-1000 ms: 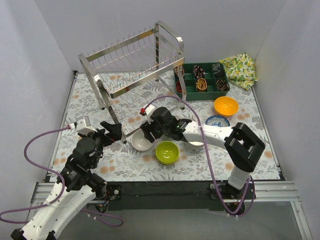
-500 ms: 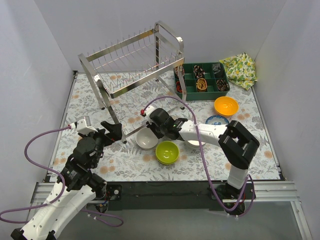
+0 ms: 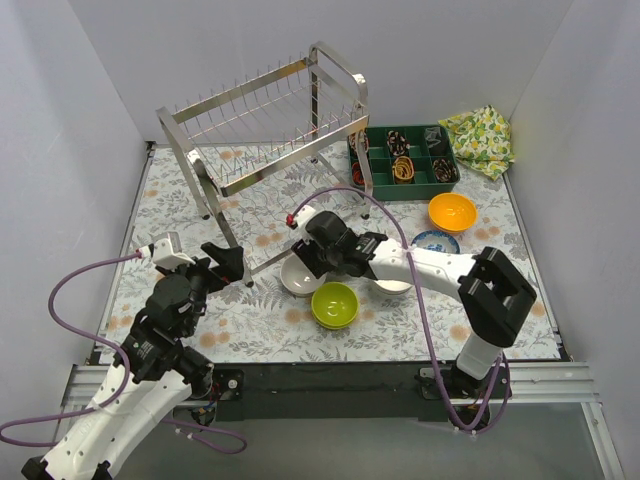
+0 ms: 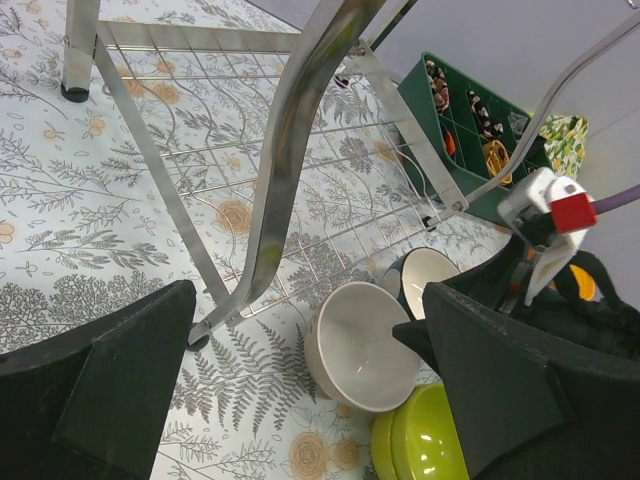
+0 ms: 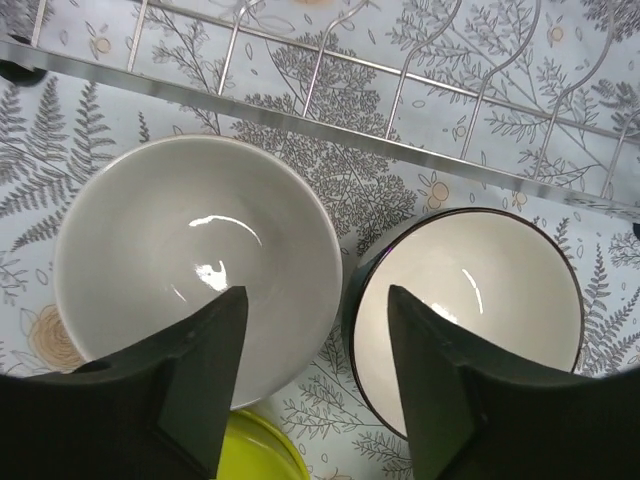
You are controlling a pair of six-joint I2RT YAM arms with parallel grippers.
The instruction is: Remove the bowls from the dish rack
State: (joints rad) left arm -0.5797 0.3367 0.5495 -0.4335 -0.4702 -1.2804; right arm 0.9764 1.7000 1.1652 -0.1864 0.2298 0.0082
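My right arm hides most of the dark-rimmed bowl [image 3: 392, 284] from above. The green tray [image 3: 410, 192] holds small bits I can't identify. The right gripper [image 5: 315, 300] hovers over the white bowl [image 5: 190, 260], fingers apart and gripping nothing. The left gripper [image 4: 310, 310] is spread wide beside the dish rack [image 3: 265, 125]. The lime bowl [image 3: 334, 304], orange bowl [image 3: 452, 212] and blue-patterned bowl [image 3: 436, 242] sit on the table. The white bowl has slid slightly right since a second ago.

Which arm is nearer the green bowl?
Right. The right gripper hangs just beyond the green bowl, over a white bowl; the left gripper sits farther left, by the rack.
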